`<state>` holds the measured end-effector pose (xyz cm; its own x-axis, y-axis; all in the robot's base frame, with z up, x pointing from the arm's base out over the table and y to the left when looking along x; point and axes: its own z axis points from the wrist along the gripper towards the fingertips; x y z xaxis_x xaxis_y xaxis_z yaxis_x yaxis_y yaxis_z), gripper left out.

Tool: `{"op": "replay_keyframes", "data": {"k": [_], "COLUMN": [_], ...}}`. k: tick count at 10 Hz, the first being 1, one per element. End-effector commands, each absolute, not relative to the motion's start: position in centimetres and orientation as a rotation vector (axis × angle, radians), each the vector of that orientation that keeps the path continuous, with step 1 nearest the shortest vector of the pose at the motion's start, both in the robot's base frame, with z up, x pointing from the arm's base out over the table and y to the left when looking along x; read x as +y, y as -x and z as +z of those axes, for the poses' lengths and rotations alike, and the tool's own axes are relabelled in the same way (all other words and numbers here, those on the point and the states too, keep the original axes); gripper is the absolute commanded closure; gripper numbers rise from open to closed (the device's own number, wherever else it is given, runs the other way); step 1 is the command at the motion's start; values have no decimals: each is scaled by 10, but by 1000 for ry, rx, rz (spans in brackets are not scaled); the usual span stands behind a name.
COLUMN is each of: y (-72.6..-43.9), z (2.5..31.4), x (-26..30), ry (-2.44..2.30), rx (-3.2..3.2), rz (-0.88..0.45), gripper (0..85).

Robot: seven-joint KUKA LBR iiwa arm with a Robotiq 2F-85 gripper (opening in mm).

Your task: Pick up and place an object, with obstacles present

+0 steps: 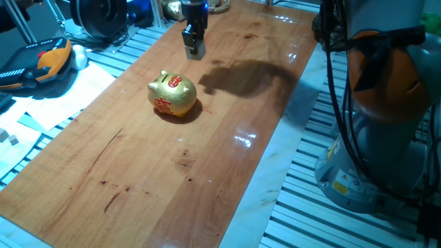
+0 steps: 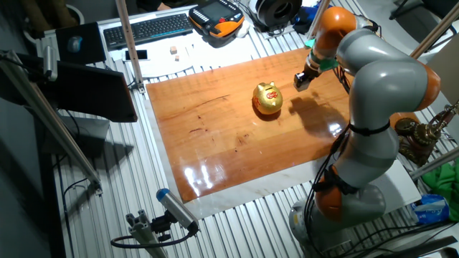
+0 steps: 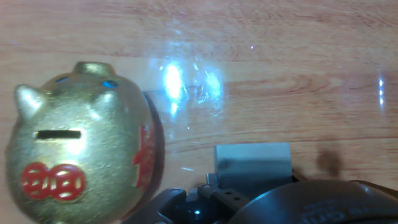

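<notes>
gripper [image 1: 195,48]: seen at top centre, above the wooden table [image 1: 138,172]; jaw state cannot be told.
piggy bank [image 1: 172,94]: set left of centre, possibly upright.

Bright overhead light throws glare patches on the glossy table [image 1: 227,103]; the hand view is slightly soft.

Robotics lab, wooden worktop [image 2: 215,136] on slotted aluminium frame, keyboard [image 2: 147,29], teach pendant [image 2: 215,16], camera rig poles [image 2: 131,43], cabling
</notes>
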<state>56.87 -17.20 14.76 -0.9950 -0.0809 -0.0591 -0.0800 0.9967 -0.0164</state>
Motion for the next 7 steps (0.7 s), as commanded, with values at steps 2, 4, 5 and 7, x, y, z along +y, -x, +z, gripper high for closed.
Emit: {"op": "replay_keyframes", "data": {"k": [2,4,5,7], "y": [-569,-565,-564,-560], "z": [131,118,115,103], "x": [-179,-184,-187,-190], "ry": [117,91,79,60], "rx": [3076,3082,3091,3095], "rz": [-13,-5,-4,-11], "gripper": [850,850,850,850]}}
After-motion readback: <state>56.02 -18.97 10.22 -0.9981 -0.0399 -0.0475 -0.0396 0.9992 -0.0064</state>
